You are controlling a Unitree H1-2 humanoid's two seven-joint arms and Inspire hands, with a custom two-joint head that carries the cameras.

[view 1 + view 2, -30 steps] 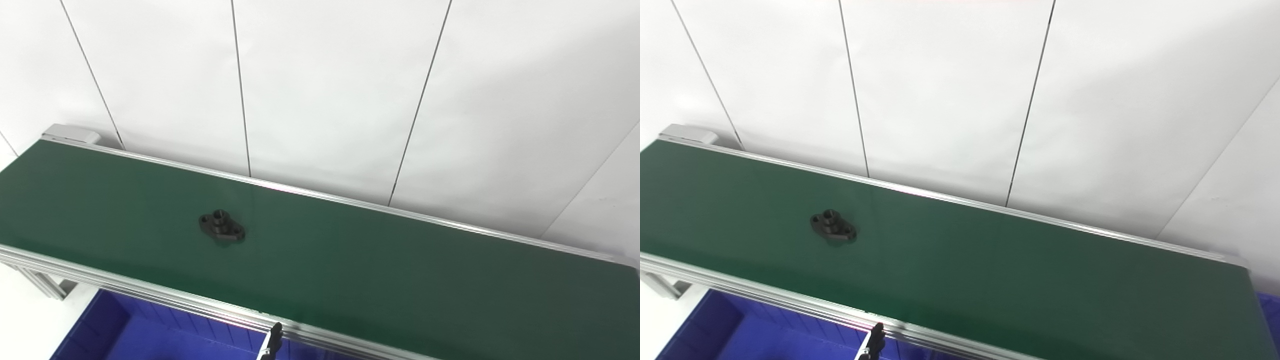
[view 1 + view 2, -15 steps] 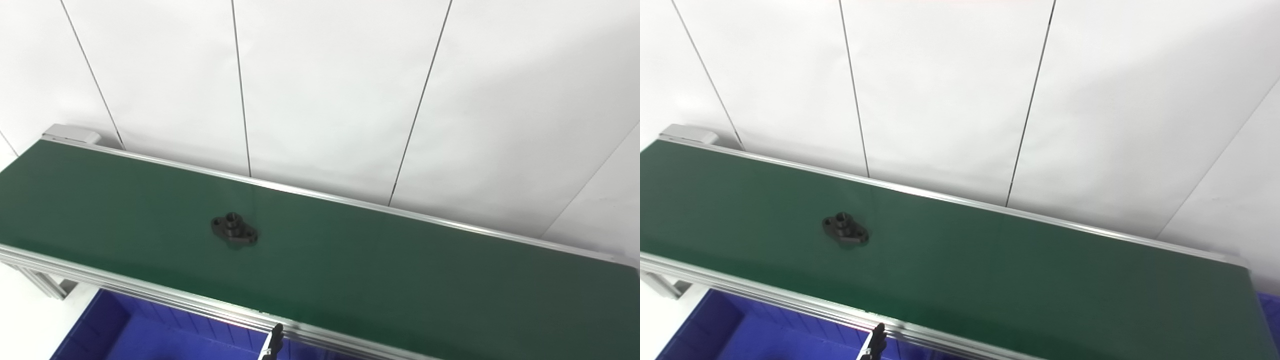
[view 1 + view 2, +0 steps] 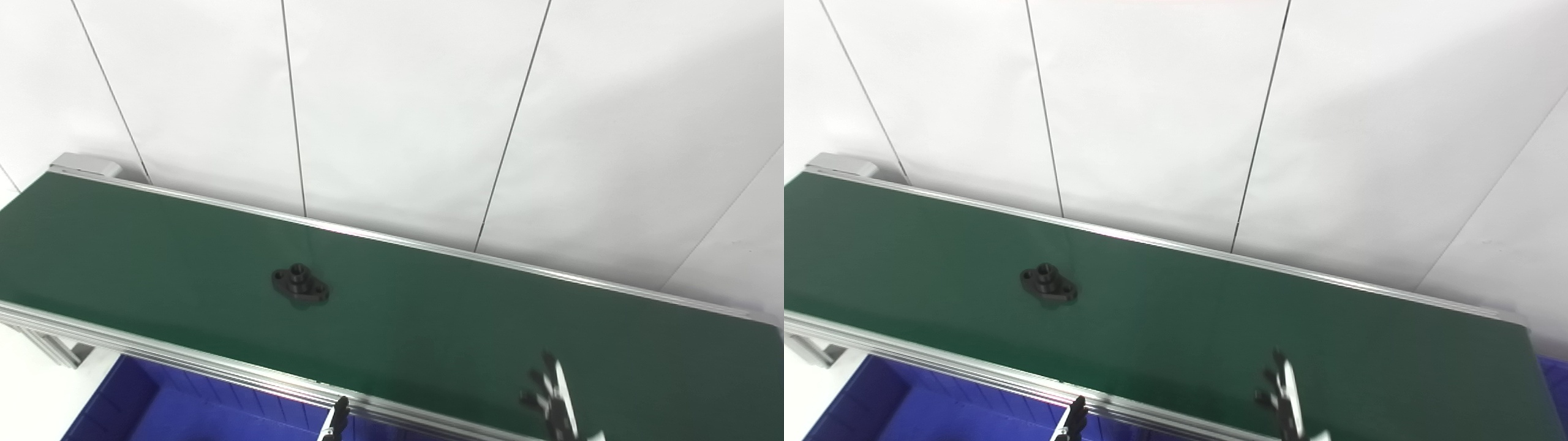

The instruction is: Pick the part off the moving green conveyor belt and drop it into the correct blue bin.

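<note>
A black flanged part with a raised centre hub lies flat on the green conveyor belt, left of the middle. My right hand pokes up from the bottom edge at the right, over the belt's near side and far to the right of the part. It is blurred; its fingers are apart and hold nothing. Below the belt's near rail at the bottom left sits a blue bin. My left hand is out of sight but for its tip.
A sliver of a second blue bin shows past the belt's right end. The black-and-white tip of my left hand sticks up by the near rail at the bottom centre. White wall panels stand close behind the belt's far rail.
The part has ridden the belt to the right. My right hand has come up into view at the bottom right, where nothing showed before.
</note>
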